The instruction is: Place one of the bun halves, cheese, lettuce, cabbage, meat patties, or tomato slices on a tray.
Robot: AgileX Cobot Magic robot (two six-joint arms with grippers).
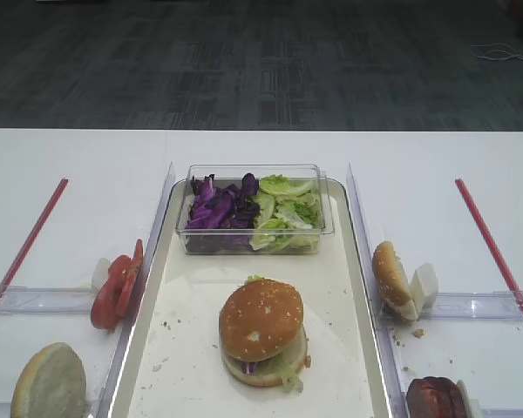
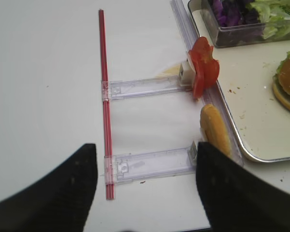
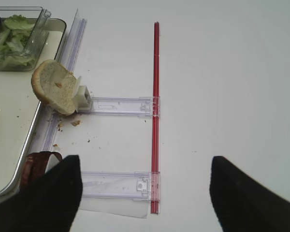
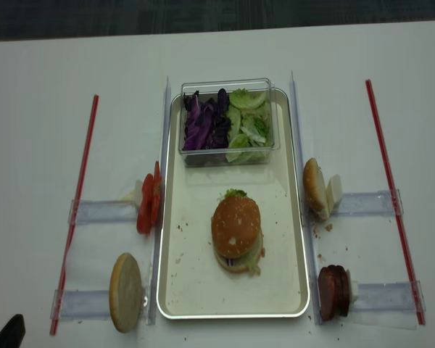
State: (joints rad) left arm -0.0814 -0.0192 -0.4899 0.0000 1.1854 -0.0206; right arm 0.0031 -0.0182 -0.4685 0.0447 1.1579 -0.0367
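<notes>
Beyond the white table [image 1: 70, 165], a dark grey carpeted floor [image 1: 244, 61] (faint square tile pattern), with a pale cable [image 1: 503, 54] lying at far right.

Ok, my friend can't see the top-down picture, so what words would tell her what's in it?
A stacked burger with a sesame bun top sits in the middle of a long silver tray, behind it a clear box of purple cabbage and lettuce. Tomato slices stand left of the tray, meat patties right.
</notes>
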